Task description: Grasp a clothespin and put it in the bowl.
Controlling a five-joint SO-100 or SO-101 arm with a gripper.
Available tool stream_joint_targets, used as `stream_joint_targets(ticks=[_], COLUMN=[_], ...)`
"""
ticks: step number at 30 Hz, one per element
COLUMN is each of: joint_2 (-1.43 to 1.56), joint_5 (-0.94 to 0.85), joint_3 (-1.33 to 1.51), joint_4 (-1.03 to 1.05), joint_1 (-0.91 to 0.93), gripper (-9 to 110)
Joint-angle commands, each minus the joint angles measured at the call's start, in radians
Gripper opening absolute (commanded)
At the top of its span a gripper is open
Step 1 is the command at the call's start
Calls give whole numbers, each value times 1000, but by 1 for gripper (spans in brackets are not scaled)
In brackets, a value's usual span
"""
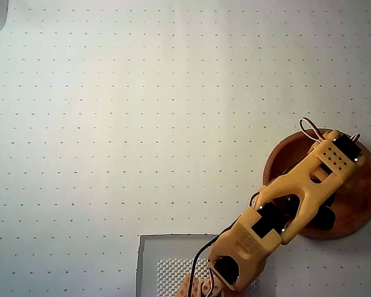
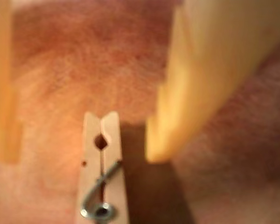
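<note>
arm: yellow-orange 3D-printed robot arm (image 1: 278,210) reaches from the bottom edge of the overhead view up and to the right, its far end over the bowl
bowl: round, shallow, reddish-brown wooden bowl (image 1: 358,204) sits at the right side of the overhead view, partly covered by the arm; in the wrist view its grainy inside (image 2: 84,65) fills the background
clothespin: small light-wood spring clothespin with a metal coil (image 2: 101,163) lies on the bowl's inside surface in the wrist view, tip pointing up the frame, coil near the bottom edge; hidden under the arm in the overhead view
gripper: yellow two-finger gripper (image 2: 79,156) seen only in the wrist view, down inside the bowl
fingers: spread wide, one blurred yellow finger (image 2: 2,93) along the left edge, the other (image 2: 200,79) coming in from the upper right
contact: clothespin sits in the gap between the two fingers, with clear space on both sides, neither finger touching it
shadow: dark band on the bowl surface just right of the clothespin, under the right finger
table: white surface with a regular grid of small dots (image 1: 111,124) takes most of the overhead view
base plate: grey square plate with a meshed patch (image 1: 167,260) under the arm's base at the bottom edge of the overhead view
cables: thin looped wires (image 1: 309,129) at the arm's far end, over the bowl's upper rim
</note>
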Motion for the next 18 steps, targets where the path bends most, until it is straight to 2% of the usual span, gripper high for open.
stream_joint_targets(ticks=[1,7,18], joint_2=[80,222,488], joint_5=[-9,-5,6], joint_3=[-66,-101,-91], joint_4=[0,9,9], joint_1=[0,-58,-239], gripper=[18,15,-2])
